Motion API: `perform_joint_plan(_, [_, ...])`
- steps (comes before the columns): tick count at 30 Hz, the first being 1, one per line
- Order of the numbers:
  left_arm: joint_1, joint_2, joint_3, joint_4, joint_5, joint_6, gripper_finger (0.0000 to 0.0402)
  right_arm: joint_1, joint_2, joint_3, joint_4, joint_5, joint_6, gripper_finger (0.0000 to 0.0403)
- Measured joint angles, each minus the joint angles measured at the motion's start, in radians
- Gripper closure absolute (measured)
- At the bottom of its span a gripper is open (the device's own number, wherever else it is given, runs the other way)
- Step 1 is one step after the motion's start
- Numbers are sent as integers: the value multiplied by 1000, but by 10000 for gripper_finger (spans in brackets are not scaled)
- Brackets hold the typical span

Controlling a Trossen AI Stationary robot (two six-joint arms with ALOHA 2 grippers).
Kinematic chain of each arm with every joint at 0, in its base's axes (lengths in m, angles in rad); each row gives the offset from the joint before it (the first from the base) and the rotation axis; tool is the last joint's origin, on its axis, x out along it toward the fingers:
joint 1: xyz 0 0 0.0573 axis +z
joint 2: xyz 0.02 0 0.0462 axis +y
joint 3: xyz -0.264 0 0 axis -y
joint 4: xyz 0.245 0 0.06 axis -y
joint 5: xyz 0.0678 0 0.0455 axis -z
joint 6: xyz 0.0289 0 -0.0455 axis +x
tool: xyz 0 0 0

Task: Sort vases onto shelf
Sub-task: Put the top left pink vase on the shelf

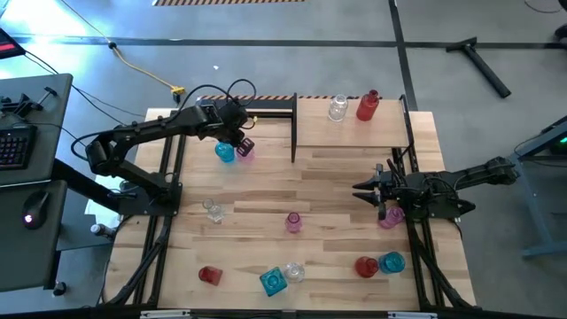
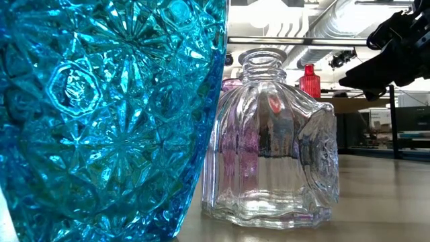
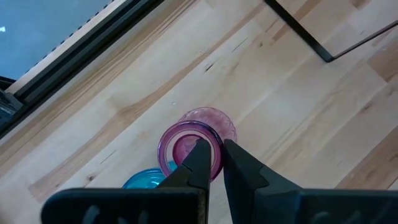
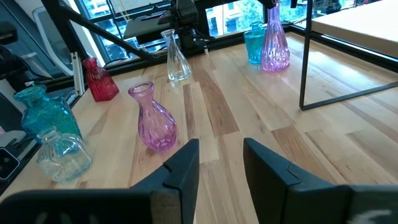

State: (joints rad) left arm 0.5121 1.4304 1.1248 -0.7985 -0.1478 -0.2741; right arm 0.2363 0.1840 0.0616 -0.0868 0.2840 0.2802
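My left gripper (image 1: 241, 142) reaches down at the table's far left, just left of the shelf (image 1: 390, 133), and is shut on a tall pink vase (image 3: 189, 149). A teal vase (image 1: 225, 152) stands beside that pink vase. A clear vase (image 1: 337, 108) and a red vase (image 1: 367, 105) stand on the shelf. My right gripper (image 4: 221, 162) waits open, with nothing between its fingers, near the table's right side (image 1: 363, 189). Another pink vase (image 1: 391, 215) stands partly under the right arm. My left gripper holds the pink vase by the rim of its mouth (image 3: 216, 163). One finger (image 3: 199, 152) is inside the opening and the other (image 3: 239, 165) outside, coming from above and slanting down. The vase stands upright, its base (image 4: 277, 64) seemingly on the table.
Loose vases stand on the tabletop: clear (image 1: 213, 210) and pink (image 1: 293, 221) at mid-table. Along the near edge are red (image 1: 209, 275), teal (image 1: 273, 281), clear (image 1: 294, 271), red (image 1: 366, 266) and teal (image 1: 391, 262). The shelf's black post (image 4: 303, 62) stands close to the held vase.
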Motion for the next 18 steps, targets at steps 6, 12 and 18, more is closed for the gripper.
perform_joint_plan(6, [0, 0, 1, 1, 0, 7, 387, 0, 0, 0, 0, 0, 0, 295])
perform_joint_plan(12, [-2, -4, 2, 1, 8, 7, 387, 0, 0, 0, 0, 0, 0, 295])
perform_joint_plan(18, [-11, -4, 48, -48, 11, 15, 388, 0, 0, 0, 0, 0, 0, 295])
